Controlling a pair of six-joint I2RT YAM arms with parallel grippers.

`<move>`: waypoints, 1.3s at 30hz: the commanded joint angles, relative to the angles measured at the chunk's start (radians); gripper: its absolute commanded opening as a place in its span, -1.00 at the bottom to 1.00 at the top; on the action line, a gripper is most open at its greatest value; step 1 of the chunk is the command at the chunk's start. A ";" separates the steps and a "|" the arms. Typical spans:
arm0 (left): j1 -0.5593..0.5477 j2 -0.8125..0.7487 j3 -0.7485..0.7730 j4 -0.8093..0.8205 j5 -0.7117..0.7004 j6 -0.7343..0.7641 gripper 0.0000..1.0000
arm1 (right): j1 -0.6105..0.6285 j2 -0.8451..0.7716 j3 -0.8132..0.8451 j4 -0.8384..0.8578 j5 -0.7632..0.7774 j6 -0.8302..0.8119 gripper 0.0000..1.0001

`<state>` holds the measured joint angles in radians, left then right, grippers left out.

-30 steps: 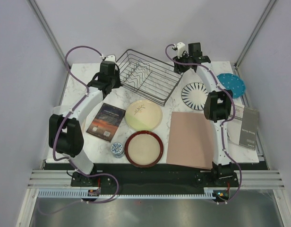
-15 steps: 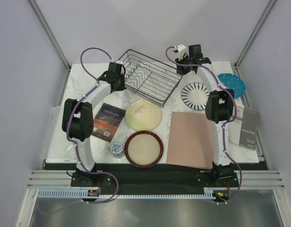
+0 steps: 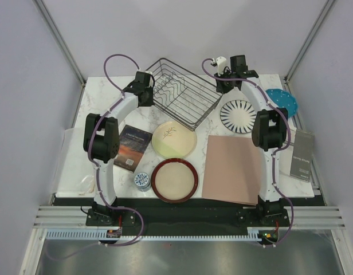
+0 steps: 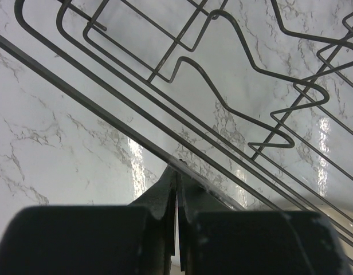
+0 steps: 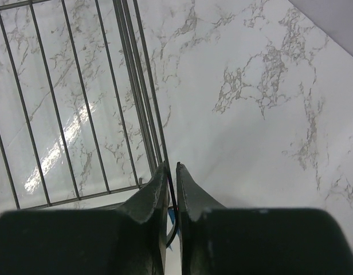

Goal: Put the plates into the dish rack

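The dish rack [image 3: 182,94] is thin dark metal wire; the table [image 5: 268,114] glossy veined marble-look.

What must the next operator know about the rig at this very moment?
Left gripper: shut on the left rim of the dish rack.
Right gripper: shut on its right rim.
Rack: empty, at the back.
Sprig plate and red-rimmed plate lie in front of it, striped plate and teal plate to its right.
Done: nothing loaded.
Left: all four plates.
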<state>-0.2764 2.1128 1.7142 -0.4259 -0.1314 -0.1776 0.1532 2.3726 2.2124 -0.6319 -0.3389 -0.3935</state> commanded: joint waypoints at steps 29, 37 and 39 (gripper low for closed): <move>-0.145 0.280 0.413 0.248 0.153 0.102 -0.95 | -0.004 -0.268 -0.321 -0.011 0.069 0.077 -1.00; -0.188 0.351 0.481 0.299 0.142 0.110 -0.95 | -0.014 -0.312 -0.376 -0.009 0.089 0.093 -1.00; -0.195 0.369 0.511 0.314 0.145 0.106 -0.95 | -0.015 -0.323 -0.387 -0.011 0.098 0.110 -1.00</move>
<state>-0.3504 2.4161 2.1300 -0.3969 -0.1535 -0.0845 0.1116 2.1021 1.8420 -0.6918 -0.1822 -0.3264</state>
